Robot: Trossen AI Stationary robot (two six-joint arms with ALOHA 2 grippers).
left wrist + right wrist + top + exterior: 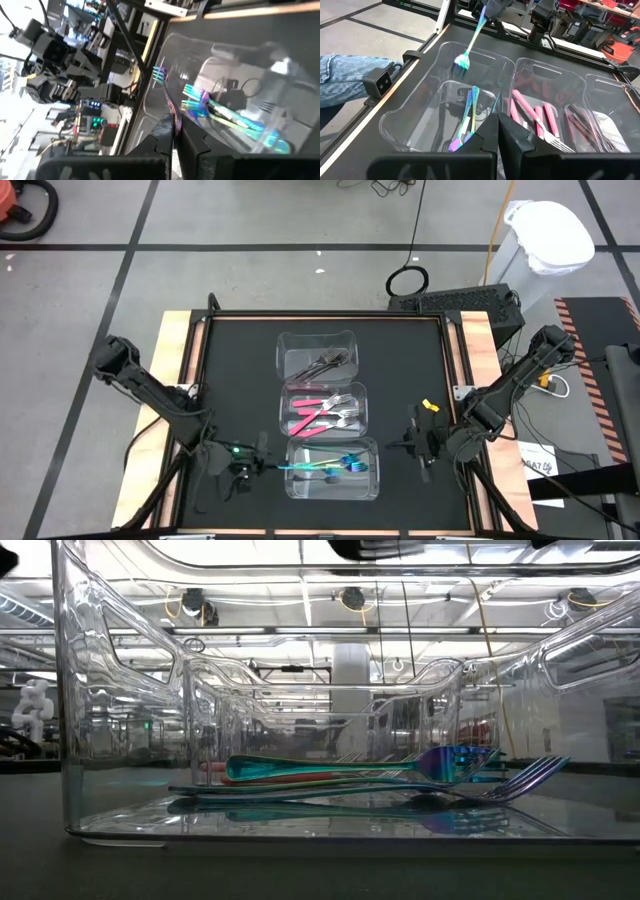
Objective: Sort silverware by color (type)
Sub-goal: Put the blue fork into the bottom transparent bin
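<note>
Iridescent teal fork (470,41) with rainbow tines hangs pinched by its handle in the left gripper (258,467), over the near bin (368,485) holding matching forks (335,465). Right gripper (418,442) waits beside it, fingers together.

Grey tiled floor (250,220), dark seams

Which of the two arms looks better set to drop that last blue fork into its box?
The left. Its hand already grips the blue fork by the handle, tines hanging over the nearest clear box where the other blue forks lie. The right hand waits beside the boxes, holding nothing.
</note>
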